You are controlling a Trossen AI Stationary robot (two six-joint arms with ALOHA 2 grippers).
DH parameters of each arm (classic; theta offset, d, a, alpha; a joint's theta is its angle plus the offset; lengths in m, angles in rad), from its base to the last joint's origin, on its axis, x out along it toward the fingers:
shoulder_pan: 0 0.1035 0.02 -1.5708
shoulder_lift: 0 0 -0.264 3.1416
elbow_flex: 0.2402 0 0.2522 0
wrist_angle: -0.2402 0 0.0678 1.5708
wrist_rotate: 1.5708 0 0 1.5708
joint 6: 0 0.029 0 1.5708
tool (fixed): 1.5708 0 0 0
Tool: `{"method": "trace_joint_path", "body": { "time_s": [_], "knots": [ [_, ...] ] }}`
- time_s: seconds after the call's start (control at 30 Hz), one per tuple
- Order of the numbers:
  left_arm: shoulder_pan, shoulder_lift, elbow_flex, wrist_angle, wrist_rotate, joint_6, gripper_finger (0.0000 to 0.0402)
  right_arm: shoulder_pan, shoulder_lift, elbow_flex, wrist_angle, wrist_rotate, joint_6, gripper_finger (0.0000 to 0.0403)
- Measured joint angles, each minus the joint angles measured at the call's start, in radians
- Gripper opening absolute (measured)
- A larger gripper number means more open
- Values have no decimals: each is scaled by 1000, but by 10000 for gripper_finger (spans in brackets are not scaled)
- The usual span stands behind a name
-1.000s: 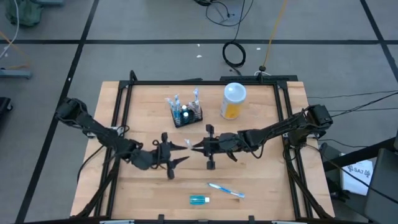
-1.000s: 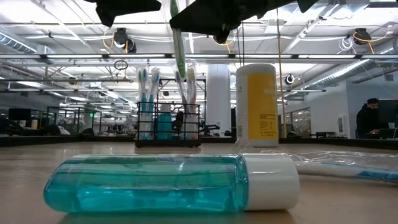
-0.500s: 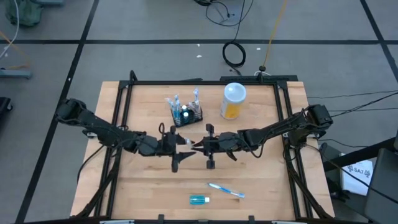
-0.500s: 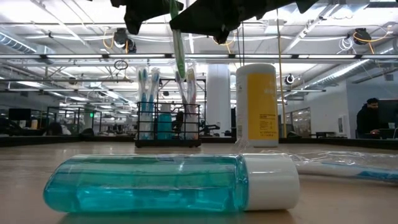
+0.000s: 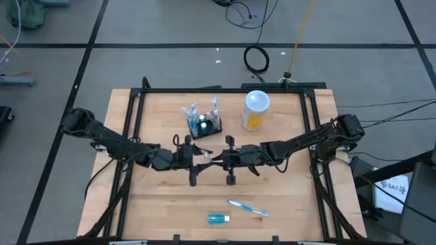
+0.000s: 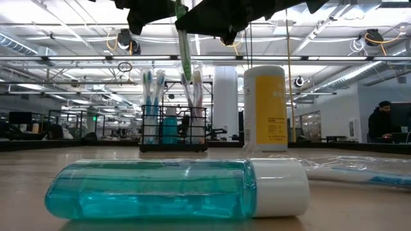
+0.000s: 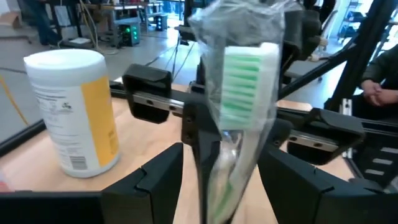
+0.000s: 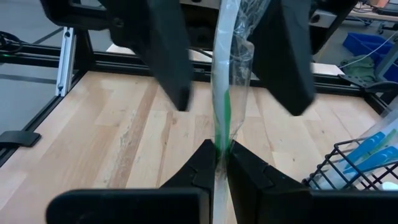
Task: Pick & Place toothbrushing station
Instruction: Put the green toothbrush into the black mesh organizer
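Right gripper (image 8: pixel 221 163) pinched a wrapped green toothbrush (image 7: pixel 244 93) between the left gripper's (image 7: pixel 217 180) open fingers, near the rack (image 5: pixel 204 124) standing on the desk (image 5: pixel 286 197); a mistimed handover could drop it.

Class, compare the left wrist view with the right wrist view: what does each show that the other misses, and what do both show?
Only the left wrist view shows the white-lidded container and the green bristles. Only the right wrist view shows the toothbrushing station with blue brushes, and the right gripper shut on the handle. Both show the wrapped green toothbrush held upright between the arms, with the left gripper open around it.
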State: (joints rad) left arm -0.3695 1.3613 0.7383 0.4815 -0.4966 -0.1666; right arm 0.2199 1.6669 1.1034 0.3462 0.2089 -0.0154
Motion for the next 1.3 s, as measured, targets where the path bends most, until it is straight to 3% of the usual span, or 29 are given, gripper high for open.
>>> {"method": "trace_joint_path", "body": {
  "time_s": [0.17,0.67,0.93,1.1,1.3],
  "knots": [
    [-1,0,0,-3,0,38,192,0,0,0,0,0,0,17],
    [0,0,0,-7,43,13,13,0,0,-1,-3,-4,0,18],
    [0,0,0,-7,26,8,30,-1,0,-1,0,-1,-29,26],
    [-2,0,0,-5,25,8,9,0,0,-1,1,-2,-30,58],
    [-14,-5,0,-8,-10,15,18,0,0,-1,-8,2,-35,97]
  ]
}}
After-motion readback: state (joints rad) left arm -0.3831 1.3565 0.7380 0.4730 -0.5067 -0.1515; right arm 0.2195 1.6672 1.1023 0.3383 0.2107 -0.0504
